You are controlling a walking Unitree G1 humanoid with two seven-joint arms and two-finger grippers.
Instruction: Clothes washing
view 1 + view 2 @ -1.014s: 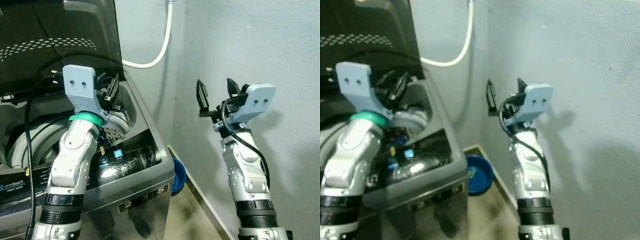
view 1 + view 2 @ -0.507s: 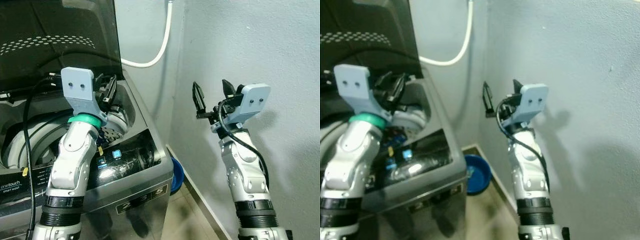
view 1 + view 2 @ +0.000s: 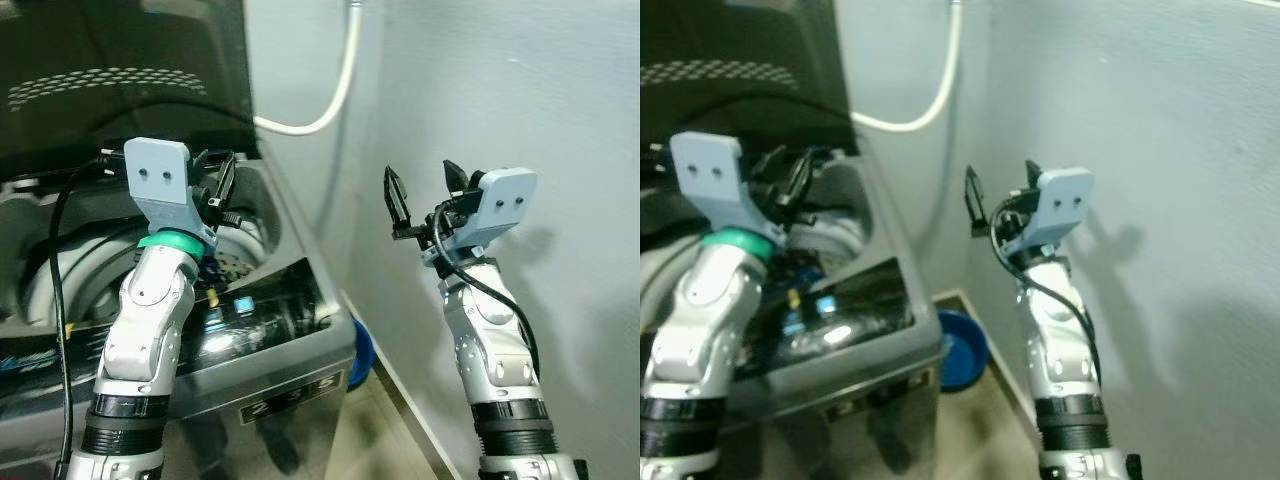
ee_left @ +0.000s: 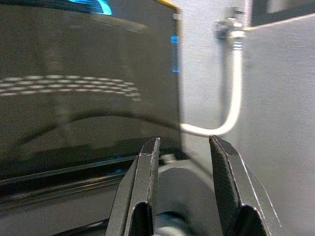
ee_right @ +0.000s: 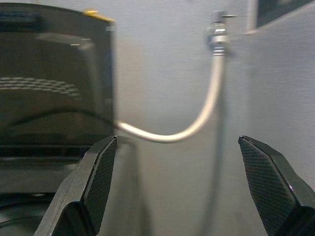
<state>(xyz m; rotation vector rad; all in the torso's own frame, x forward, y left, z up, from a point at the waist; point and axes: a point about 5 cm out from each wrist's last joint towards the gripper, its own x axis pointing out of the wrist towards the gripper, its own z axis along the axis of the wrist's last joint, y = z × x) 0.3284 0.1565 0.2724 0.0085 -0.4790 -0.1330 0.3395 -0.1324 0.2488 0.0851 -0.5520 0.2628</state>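
Observation:
A grey top-loading washing machine (image 3: pixel 290 375) stands on my left with its dark lid (image 3: pixel 120 80) raised. The perforated steel drum (image 3: pixel 236 264) shows inside the opening. My left gripper (image 3: pixel 222 172) is held up over the right side of the tub. Its fingers (image 4: pixel 147 167) are a little apart with nothing between them. My right gripper (image 3: pixel 420 172) hangs in the air to the right of the machine, in front of the wall. It is wide open and empty. No clothes are visible.
A white hose (image 3: pixel 335 95) curves from a wall tap (image 5: pixel 216 29) down behind the machine. A blue basin (image 3: pixel 360 350) lies on the floor between machine and wall. The pale wall (image 3: pixel 560 100) stands close behind the right arm.
The camera has shifted, so the machine and hose now sit slightly further right. The right gripper has drifted slightly left. Both grippers keep their openings.

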